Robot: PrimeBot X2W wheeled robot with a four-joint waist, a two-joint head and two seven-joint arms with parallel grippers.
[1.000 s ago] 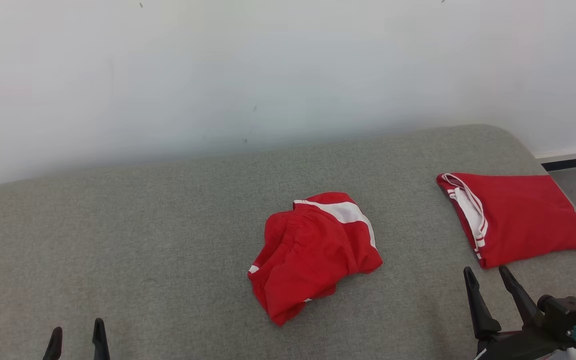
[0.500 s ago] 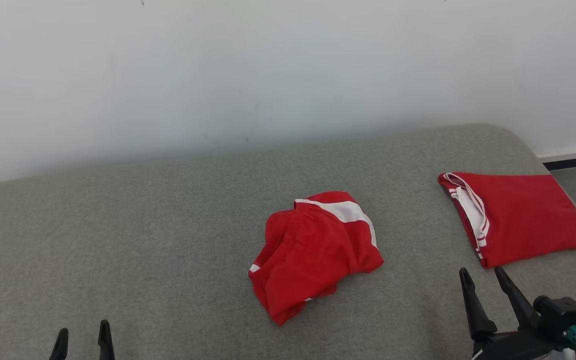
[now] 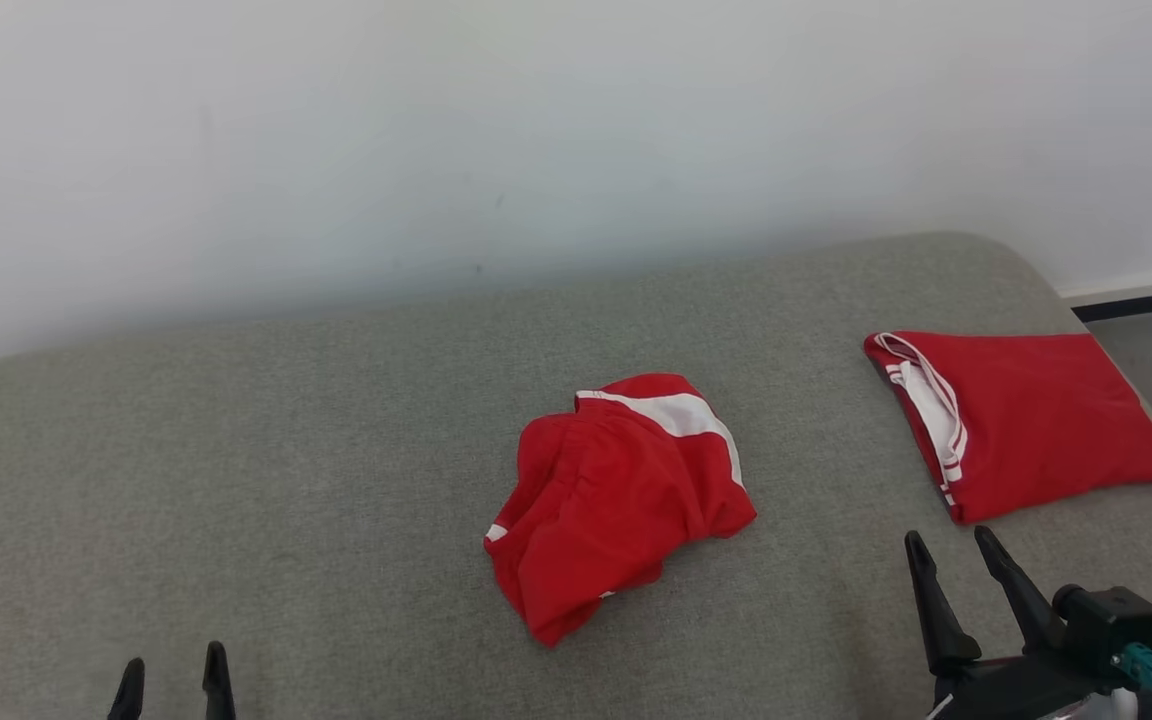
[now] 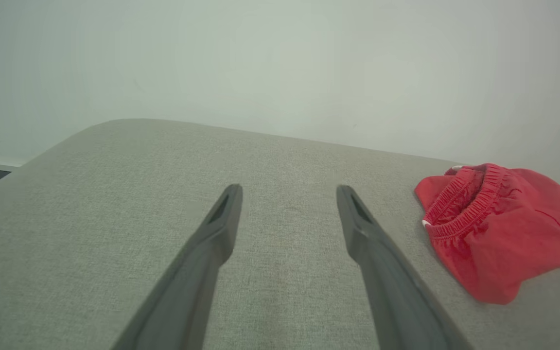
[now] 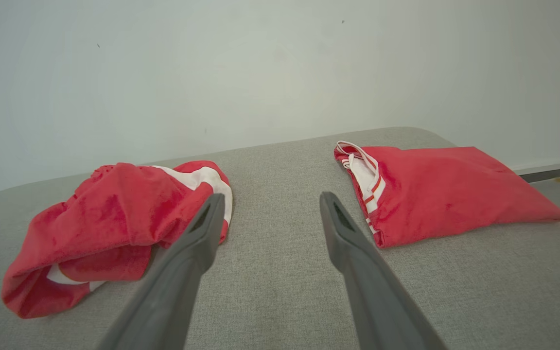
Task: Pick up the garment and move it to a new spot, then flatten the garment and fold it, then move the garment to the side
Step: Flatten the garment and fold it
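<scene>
A crumpled red garment with a white stripe and an elastic waistband lies bunched at the middle of the grey padded surface. It also appears at the right of the left wrist view and at the left of the right wrist view. My left gripper stands open low at the left, well short of the garment, nothing between its fingers. My right gripper is open at the lower right, its fingers between the crumpled garment and a folded one, touching neither.
A second red garment, folded flat with white trim, lies near the surface's right edge. A pale wall rises behind the surface. Floor and a dark baseboard show past the right end.
The whole head view has shifted slightly, so the camera moved. Both grippers stay open and the garments lie as before.
</scene>
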